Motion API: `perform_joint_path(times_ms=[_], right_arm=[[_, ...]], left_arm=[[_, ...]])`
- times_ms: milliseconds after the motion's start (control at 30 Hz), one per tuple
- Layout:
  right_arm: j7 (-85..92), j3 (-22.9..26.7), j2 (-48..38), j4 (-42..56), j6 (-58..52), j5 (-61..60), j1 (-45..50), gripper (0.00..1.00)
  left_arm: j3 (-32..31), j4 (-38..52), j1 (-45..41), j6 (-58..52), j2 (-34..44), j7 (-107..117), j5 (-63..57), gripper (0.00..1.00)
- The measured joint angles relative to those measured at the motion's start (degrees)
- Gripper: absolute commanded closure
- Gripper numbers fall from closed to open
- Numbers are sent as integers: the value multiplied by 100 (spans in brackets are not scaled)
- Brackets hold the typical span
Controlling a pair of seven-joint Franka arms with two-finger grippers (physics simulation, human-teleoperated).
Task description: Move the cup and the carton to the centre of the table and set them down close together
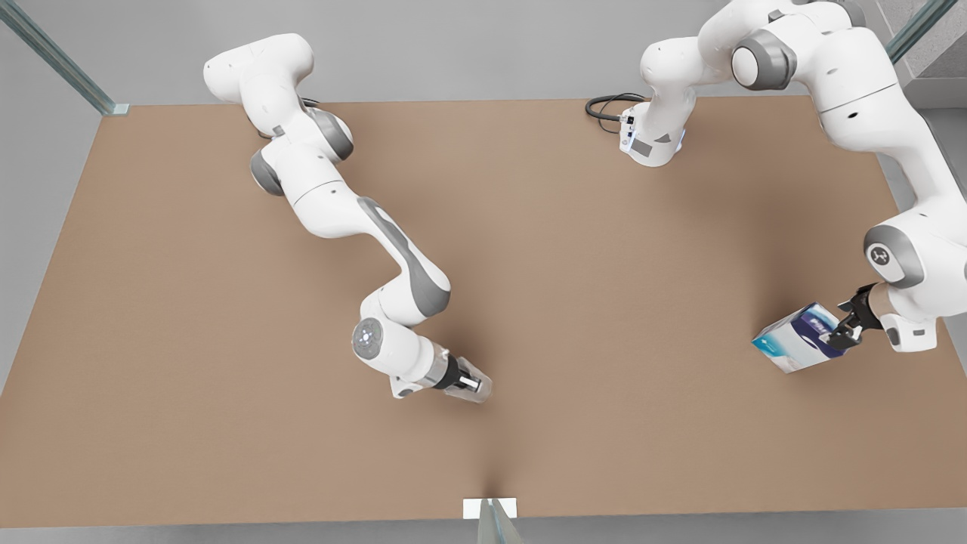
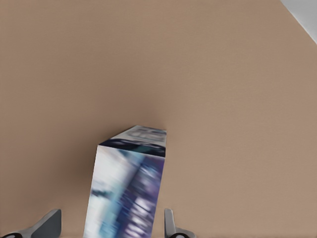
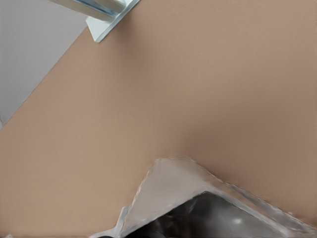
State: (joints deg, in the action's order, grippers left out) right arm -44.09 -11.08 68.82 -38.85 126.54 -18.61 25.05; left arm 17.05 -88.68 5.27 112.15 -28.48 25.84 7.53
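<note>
The carton (image 1: 793, 338), white with blue-purple and teal panels, hangs tilted just above the table (image 1: 604, 302) near the front view's right edge. My left gripper (image 1: 842, 332) is shut on its end. In the left wrist view the carton (image 2: 128, 193) runs away from the camera between the two fingers (image 2: 171, 225). The pale grey faceted cup (image 1: 474, 387) is low over the table, a little left of centre toward the near edge, with my right gripper (image 1: 462, 383) shut on it. Close in the right wrist view, the cup (image 3: 188, 191) shows its angular rim and dark inside.
A small white marker (image 1: 489, 508) sits at the near long edge, with a glass-and-metal post (image 3: 106, 12) rising there. The arm bases stand along the far edge, with a black cable (image 1: 604, 109) beside one. Bare brown tabletop lies between the two grippers.
</note>
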Motion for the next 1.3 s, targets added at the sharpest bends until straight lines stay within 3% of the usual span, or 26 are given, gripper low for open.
perform_joint_path(times_ms=[100,167,200,567,633,733,833,867,900,1000,1100,1200,1233,1300], right_arm=[[69,18,-8,-35,-258,39,9,79],[58,23,-13,-35,-424,60,10,3],[56,27,-17,-27,-416,64,9,0],[154,36,-83,5,-199,207,13,0],[73,55,-594,-20,-1463,415,-216,0],[501,638,-1887,-645,-2882,620,-805,0],[2206,691,-4411,-3380,-3316,1288,-1969,0],[2751,682,-5089,-4041,-3404,1415,-2408,0],[3339,490,-5569,-4403,-3686,1466,-3014,0],[3966,7,-6368,-4890,-4286,1848,-3824,0],[3953,-93,-6871,-5489,-3584,1819,-3729,0],[3865,-284,-6839,-5540,-3155,1654,-3632,0],[3864,-300,-6838,-5526,-3140,1634,-3552,0],[3873,-367,-6879,-5473,-3144,1379,-3453,0]], left_arm=[[-9,0,0,0,-65,0,0,0],[-9,0,0,-17,-121,0,-1,0],[-12,0,-2,-22,-135,0,-2,0],[-44,0,0,-74,-195,-61,-4,0],[-44,0,0,-48,-280,-62,-4,0],[-53,0,0,-10,-407,-35,-2,0],[-53,13,0,182,-483,0,7,0],[-53,9,0,218,-484,0,8,5],[-53,17,0,212,-483,16,14,31],[-53,26,0,202,-475,34,29,47],[-90,52,7,134,-347,133,21,46],[-348,46,-68,-231,42,809,-12,41],[-513,38,-296,-640,266,1628,-16,41],[-820,6,-1633,-1219,618,3941,-6,40]])
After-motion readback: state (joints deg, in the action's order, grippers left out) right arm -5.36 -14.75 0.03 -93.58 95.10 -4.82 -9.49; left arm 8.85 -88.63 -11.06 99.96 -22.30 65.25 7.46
